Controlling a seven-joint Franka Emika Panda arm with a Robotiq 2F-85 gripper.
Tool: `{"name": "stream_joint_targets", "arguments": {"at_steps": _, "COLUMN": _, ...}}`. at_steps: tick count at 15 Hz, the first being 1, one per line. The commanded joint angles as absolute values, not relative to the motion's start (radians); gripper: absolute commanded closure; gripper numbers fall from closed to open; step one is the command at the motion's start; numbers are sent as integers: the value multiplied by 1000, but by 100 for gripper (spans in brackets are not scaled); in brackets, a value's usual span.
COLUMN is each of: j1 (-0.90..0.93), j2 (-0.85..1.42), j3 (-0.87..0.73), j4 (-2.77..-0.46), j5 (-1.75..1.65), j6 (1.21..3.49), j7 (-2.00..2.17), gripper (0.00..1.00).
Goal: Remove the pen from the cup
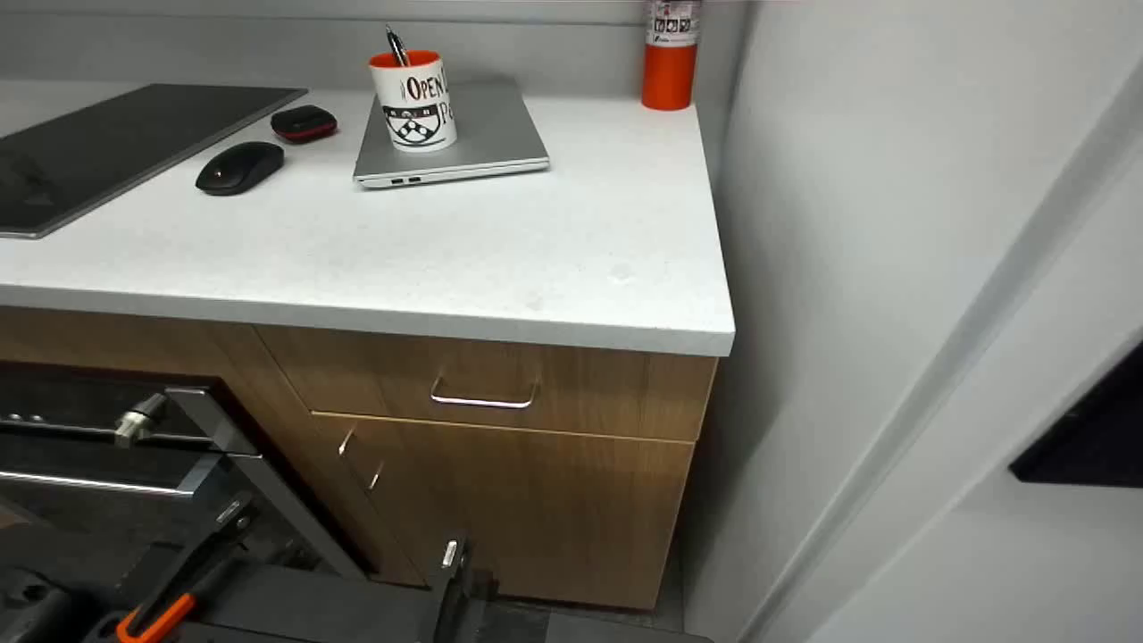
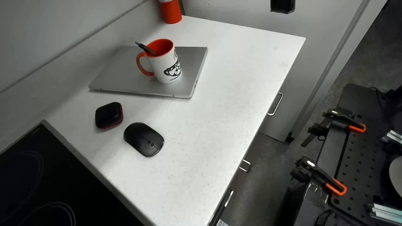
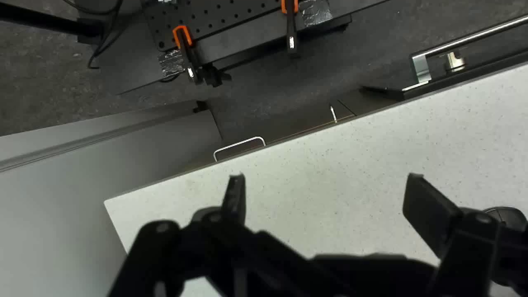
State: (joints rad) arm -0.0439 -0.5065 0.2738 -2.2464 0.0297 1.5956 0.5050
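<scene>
Thin black pen (image 2: 145,49) leans inside white, red-lined mug (image 2: 160,67)

Its upper end juts out by the red handle (image 2: 146,73). The mug stands on a flat silver laptop (image 2: 125,73) on a white speckled countertop (image 2: 194,135). Near it lie a rounded black, red-edged case (image 2: 108,115) and a black mouse (image 2: 143,139); a red cylindrical canister (image 1: 668,78) stands well apart. In the wrist view, the black gripper (image 3: 326,179) has its jaws spread wide
</scene>
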Motion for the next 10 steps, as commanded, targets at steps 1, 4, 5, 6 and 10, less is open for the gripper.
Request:
{"name": "stream_joint_targets", "arguments": {"at_steps": 1, "j1": -17, "j2": -502, "j3": 252, "j4": -2245, "j5": 20, "j6": 1594, "j7": 515, "gripper": 0}}
{"name": "stream_joint_targets", "arguments": {"at_steps": 4, "j1": -17, "j2": -502, "j3": 252, "j4": -2245, "j5": 20, "j6": 1594, "j7": 515, "gripper": 0}}
{"name": "stream_joint_targets", "arguments": {"at_steps": 5, "j1": -17, "j2": -502, "j3": 252, "j4": -2245, "j5": 20, "j6": 1594, "j7": 515, "gripper": 0}}
{"name": "stream_joint_targets", "arguments": {"at_steps": 6, "j1": -17, "j2": -502, "j3": 252, "j4": -2245, "j5": 20, "j6": 1594, "j7": 515, "gripper": 0}}
{"name": "stream_joint_targets", "arguments": {"at_steps": 10, "j1": -31, "j2": -505, "j3": 229, "j4": -2297, "j5": -17, "j6": 1734, "j7": 479, "gripper": 0}}
